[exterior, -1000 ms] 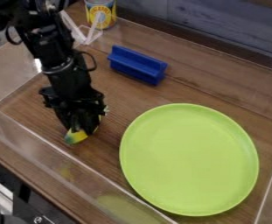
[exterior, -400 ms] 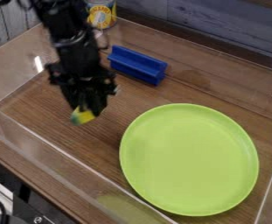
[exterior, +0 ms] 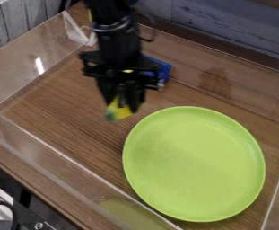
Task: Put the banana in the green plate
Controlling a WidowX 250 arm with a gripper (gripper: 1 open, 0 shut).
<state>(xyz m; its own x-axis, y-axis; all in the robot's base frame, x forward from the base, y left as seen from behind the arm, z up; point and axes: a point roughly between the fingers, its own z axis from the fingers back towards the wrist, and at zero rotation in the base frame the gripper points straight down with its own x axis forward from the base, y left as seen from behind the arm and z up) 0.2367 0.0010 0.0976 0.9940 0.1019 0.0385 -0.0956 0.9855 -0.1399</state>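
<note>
My gripper (exterior: pixel 120 104) points straight down and is shut on the banana (exterior: pixel 117 112), a small yellow piece with a greenish tip that hangs between the black fingers, clear of the wooden table. The arm hides most of the banana. The green plate (exterior: pixel 196 166), large, round and lime green, lies on the table at the lower right with nothing in it. The banana hangs just above and left of the plate's upper-left rim.
A blue rectangular block (exterior: pixel 157 71) lies behind the arm, partly hidden. Clear plastic walls (exterior: pixel 34 63) run along the left and front of the wooden table (exterior: pixel 57 126).
The gripper has lifted the banana off the table and carried it up and to the right, from the left of the table to the plate's upper-left rim.
</note>
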